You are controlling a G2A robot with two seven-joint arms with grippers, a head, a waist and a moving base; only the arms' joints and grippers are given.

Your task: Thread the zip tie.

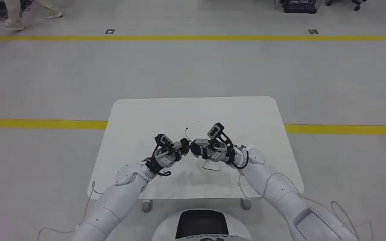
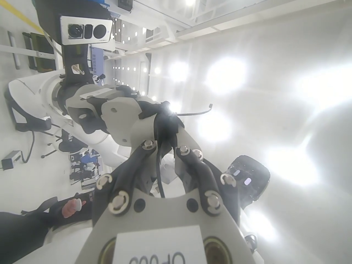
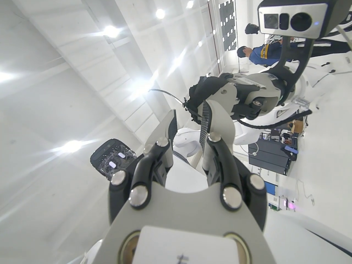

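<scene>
**Item:** thin black plastic zip tie (image 2: pixel 195 114), held aloft over the white bench (image 1: pixel 253 120).

**Hold:** left fingers (image 2: pixel 167 127) are pinched narrow on the strap, and its free tail curves out beyond their tips. Right fingers (image 3: pixel 205 122) stand parted just beside the left tips, with the strap seen between them.

**Risks:** the springy tail may swing off line, and the thin pinch may let the strap twist or slip.

**Obscured:** the tie's head and slot. Lamp glare masks the pinch point.

Left gripper (image 1: pixel 183 146) and right gripper (image 1: pixel 197 149) tip to tip — zip tie (image 1: pixel 185 134) jutting between, free table (image 1: pixel 241 114) on either side
</scene>
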